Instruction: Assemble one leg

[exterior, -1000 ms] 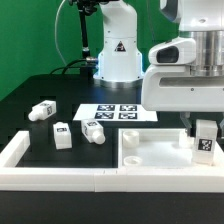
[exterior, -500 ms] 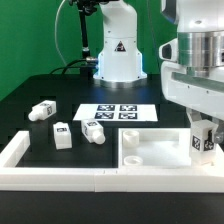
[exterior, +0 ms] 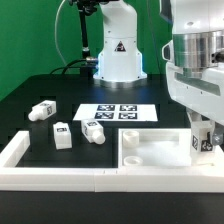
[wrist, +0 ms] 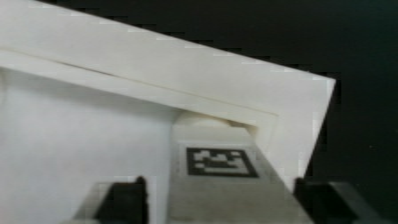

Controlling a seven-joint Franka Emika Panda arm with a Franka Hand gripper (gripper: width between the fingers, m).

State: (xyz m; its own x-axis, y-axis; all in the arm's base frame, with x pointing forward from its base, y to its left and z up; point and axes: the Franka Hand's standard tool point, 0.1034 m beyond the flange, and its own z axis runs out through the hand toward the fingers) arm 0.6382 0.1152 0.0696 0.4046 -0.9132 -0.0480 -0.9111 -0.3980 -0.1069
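Note:
One leg (exterior: 203,141), a white post with a square tag, stands upright at the corner of the large flat white tray piece (exterior: 150,152) on the exterior view's right. My gripper (exterior: 203,128) is over it, one finger on each side. In the wrist view the leg (wrist: 228,160) lies between my dark fingers (wrist: 121,200), with a gap showing beside one of them, so the gripper (wrist: 221,200) is open around it. The tray's rim (wrist: 125,80) runs behind the leg.
Three more legs lie on the black table at the exterior view's left: one (exterior: 42,111), one (exterior: 62,133), one (exterior: 95,130). The marker board (exterior: 118,113) lies behind them. The arm's base (exterior: 118,55) stands at the back. A white raised border (exterior: 60,180) runs along the front.
The hand has turned above the leg. The leg and its tag have turned with it at the tray corner.

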